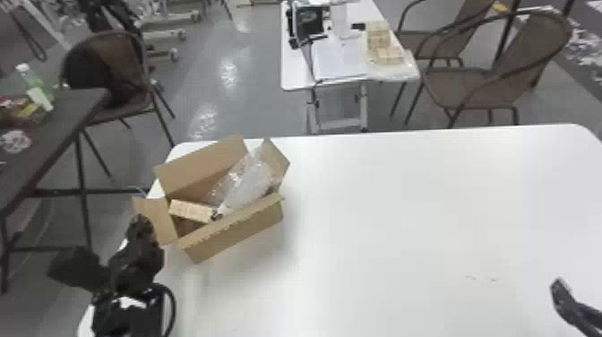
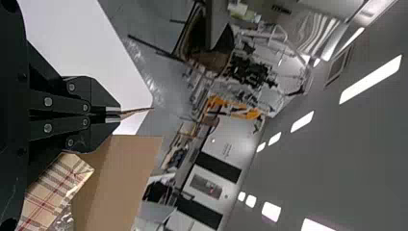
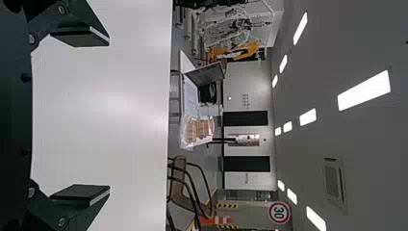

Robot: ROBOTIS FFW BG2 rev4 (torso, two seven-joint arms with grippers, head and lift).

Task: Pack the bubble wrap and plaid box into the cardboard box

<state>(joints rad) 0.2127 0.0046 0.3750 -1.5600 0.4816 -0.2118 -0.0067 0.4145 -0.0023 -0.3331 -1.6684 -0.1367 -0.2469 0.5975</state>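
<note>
The left pincer (image 1: 141, 220) clenches the left flap (image 1: 157, 219) of an open cardboard box (image 1: 233, 231) at the left of a white counter (image 1: 380, 224). Inside the carton, the plaid box (image 1: 191, 209) lies toward the left, beside clear bubble wrap (image 1: 248, 186) that slants up toward the far right corner. At the near right, the right pincer (image 1: 565, 299) hangs released over the counter, its two fingers (image 3: 82, 37) spread well apart, grasping nothing.
</note>
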